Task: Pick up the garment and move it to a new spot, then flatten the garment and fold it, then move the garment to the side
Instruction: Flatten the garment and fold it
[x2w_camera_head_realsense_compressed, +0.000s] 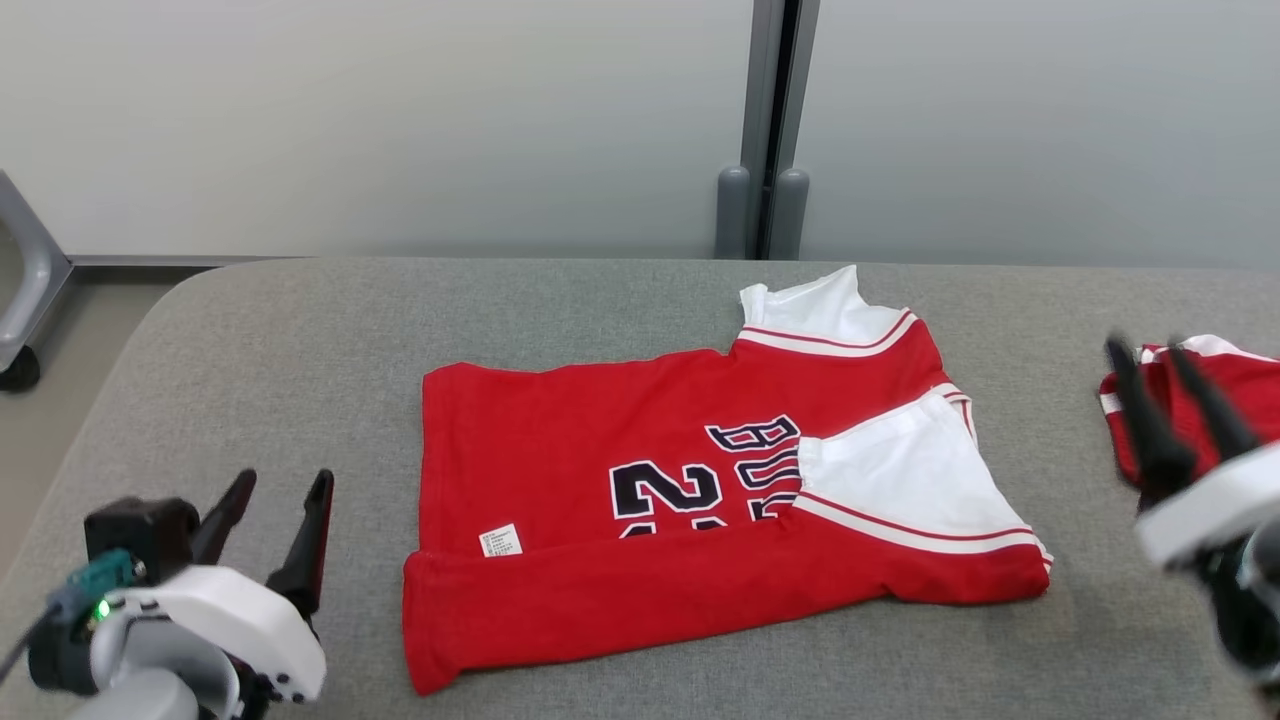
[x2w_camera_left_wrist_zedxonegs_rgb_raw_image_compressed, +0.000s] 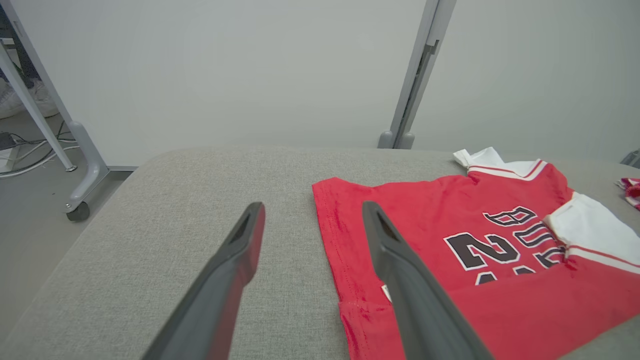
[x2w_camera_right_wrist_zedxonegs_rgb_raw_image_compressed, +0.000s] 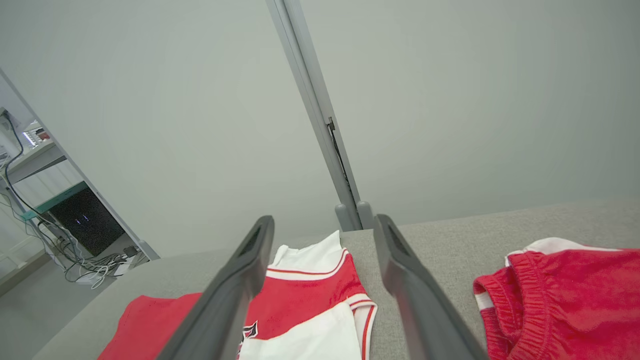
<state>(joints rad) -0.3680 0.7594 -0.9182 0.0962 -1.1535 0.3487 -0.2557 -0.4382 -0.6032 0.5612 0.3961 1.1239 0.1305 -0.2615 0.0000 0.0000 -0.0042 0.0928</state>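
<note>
Left gripper (x2w_camera_head_realsense_compressed: 283, 485) sits at the near left of the grey pad (x2w_camera_head_realsense_compressed: 300, 350), fingers spread wide and nothing between them. It's just beside the shirt's hem end, not touching. My guess is it's parked there ready to take that end for the next fold.

Shirt (x2w_camera_head_realsense_compressed: 650, 560) is laid sideways in the middle of the pad, hem to the left, collar end to the right. The near long edge is flipped up over the bottom of the numbers, and the near sleeve (x2w_camera_head_realsense_compressed: 900, 470) is tucked in over the end of the lettering, so it looks like a lengthwise fold is half done. The far sleeve pokes out at the back, not folded yet.

Right gripper (x2w_camera_head_realsense_compressed: 1145, 350) hangs off to the right, a bit blurry, also wide open and empty. It's between the shirt and the other red bundle (x2w_camera_head_realsense_compressed: 1240, 390), clear of both as far as I can tell. It'd want to stay off that bundle.
</note>
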